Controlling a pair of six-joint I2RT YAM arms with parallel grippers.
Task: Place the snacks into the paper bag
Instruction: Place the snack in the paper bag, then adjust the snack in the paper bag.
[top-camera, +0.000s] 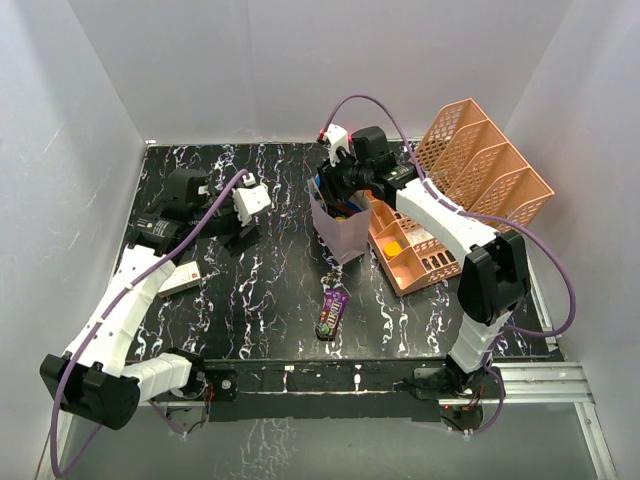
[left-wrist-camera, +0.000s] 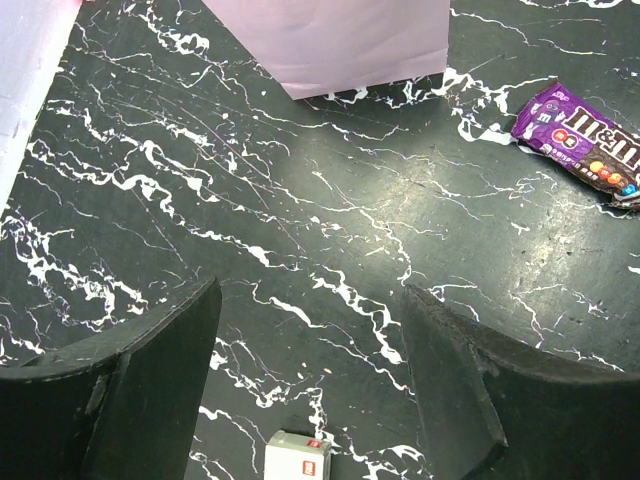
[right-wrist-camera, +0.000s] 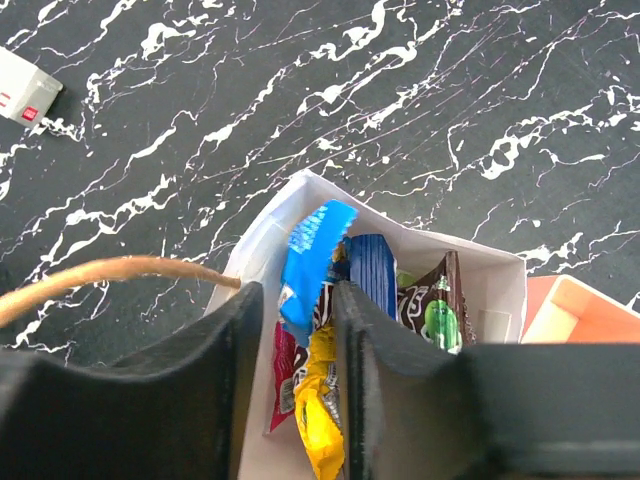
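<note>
View from above: I see the paper bag (top-camera: 338, 228) upright on the black marbled table (top-camera: 270, 300). The right gripper (top-camera: 335, 187) hangs directly over the bag's open mouth. The left gripper (top-camera: 241, 236) sits to the left of the bag, apart from it. One purple-brown packet (top-camera: 331, 312) lies flat on the near side of the bag. A small white box (top-camera: 180, 278) lies well left of the bag. The salmon mesh trays (top-camera: 485, 160) stand just beside it on the right.

Left wrist view: the left gripper (left-wrist-camera: 310, 300) has its jaws spread wide with nothing between them. The bag's base (left-wrist-camera: 360, 40) is ahead, and the purple-brown packet (left-wrist-camera: 585, 140) lies right of it.

Right wrist view: the right gripper (right-wrist-camera: 298, 295) has its jaws narrowly parted above the bag (right-wrist-camera: 420, 238). A blue packet (right-wrist-camera: 318, 235) stands between them. I cannot tell whether it is clamped. Inside the bag I see a yellow packet (right-wrist-camera: 320, 400), a red-pink packet (right-wrist-camera: 283, 375) and a brown packet (right-wrist-camera: 435, 305). The tan handle (right-wrist-camera: 120, 270) loops out to the left of the bag.
</note>
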